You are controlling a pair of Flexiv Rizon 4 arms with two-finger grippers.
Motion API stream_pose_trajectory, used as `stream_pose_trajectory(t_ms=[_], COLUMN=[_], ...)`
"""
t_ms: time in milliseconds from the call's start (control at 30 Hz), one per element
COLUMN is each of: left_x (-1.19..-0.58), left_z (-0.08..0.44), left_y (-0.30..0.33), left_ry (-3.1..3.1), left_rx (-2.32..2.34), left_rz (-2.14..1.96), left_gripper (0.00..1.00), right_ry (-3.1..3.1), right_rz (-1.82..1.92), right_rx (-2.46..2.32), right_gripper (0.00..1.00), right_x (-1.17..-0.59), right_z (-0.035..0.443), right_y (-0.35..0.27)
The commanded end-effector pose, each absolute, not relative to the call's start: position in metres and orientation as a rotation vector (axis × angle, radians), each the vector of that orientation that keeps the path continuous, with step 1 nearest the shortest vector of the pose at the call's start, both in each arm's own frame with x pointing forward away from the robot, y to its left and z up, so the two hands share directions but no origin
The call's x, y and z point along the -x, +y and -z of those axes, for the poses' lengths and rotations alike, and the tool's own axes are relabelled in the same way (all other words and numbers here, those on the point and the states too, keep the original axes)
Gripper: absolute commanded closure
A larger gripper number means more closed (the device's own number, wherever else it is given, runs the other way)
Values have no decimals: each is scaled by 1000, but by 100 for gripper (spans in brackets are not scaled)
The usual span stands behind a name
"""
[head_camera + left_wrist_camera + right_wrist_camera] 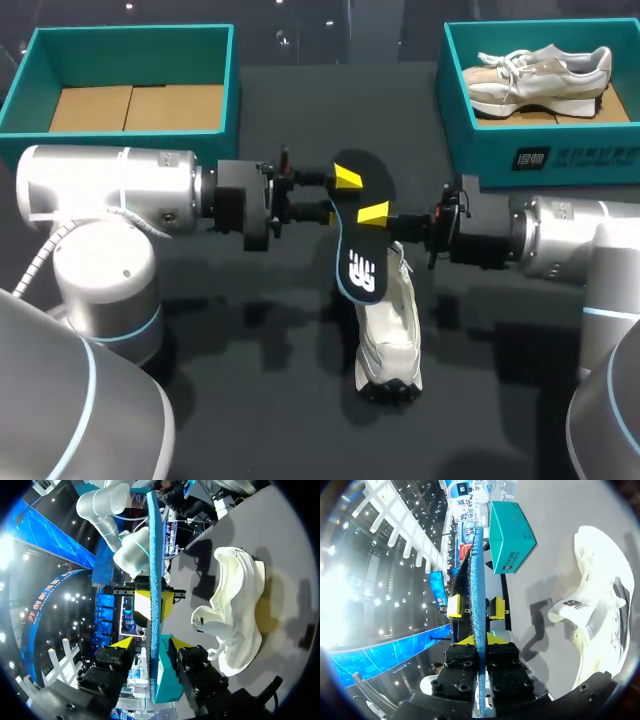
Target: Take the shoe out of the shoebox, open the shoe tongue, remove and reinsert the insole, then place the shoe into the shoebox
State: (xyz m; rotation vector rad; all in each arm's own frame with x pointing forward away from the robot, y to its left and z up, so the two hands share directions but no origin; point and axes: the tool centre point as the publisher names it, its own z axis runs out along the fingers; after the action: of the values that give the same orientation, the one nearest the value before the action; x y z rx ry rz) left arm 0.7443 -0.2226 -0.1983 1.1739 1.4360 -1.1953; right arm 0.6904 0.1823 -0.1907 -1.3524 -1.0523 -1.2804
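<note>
Above shoe (390,330), insole (362,250) pinched in right jaws, left jaws flanking

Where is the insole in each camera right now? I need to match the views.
Head view: the insole is in the middle, black face up, over the white shoe.
Left wrist view: it shows edge-on as a blue strip, running ahead from between the left gripper.
Right wrist view: edge-on again, held in the right gripper.
Shared landmark: the white shoe beside the insole.
</note>
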Motion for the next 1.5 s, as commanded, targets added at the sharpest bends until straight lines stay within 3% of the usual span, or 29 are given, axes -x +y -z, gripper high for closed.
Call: stream_pose_trajectory(t_ms=[33,333,700,733,767,800,967,1000,1033,1067,1100,1500], left_x=[-742,-740,-740,-740,-740,-740,-740,-739,-739,-738,-737,-726], left_z=[201,204,205,205,205,205,206,206,206,205,205,197], left_y=[-228,-232,-239,-240,-240,-241,-241,-240,-239,-237,-235,-208], left_ry=[1429,1427,1419,1419,1419,1419,1418,1417,1417,1418,1419,1431], left_rx=[-1173,-1184,-1201,-1202,-1204,-1204,-1205,-1205,-1204,-1202,-1200,-1171], left_rz=[1185,1167,1157,1156,1155,1155,1152,1152,1151,1149,1147,1092], left_gripper=[62,82,84,86,96,100,100,100,100,100,100,100], right_ry=[-1042,-1027,-1025,-1023,-1022,-1021,-1012,-1012,-1016,-1021,-1030,-1159], right_rz=[1294,1309,1299,1298,1298,1297,1283,1282,1284,1287,1292,1351], right_rx=[1363,1371,1366,1366,1366,1366,1362,1359,1350,1343,1337,1328], right_gripper=[100,100,100,100,100,100,100,96,67,23,0,0], right_x=[-690,-691,-691,-691,-691,-691,-690,-690,-690,-690,-690,-691], right_z=[191,191,191,191,191,191,193,194,194,195,195,201], right_y=[187,188,188,188,188,188,187,186,184,181,177,124])
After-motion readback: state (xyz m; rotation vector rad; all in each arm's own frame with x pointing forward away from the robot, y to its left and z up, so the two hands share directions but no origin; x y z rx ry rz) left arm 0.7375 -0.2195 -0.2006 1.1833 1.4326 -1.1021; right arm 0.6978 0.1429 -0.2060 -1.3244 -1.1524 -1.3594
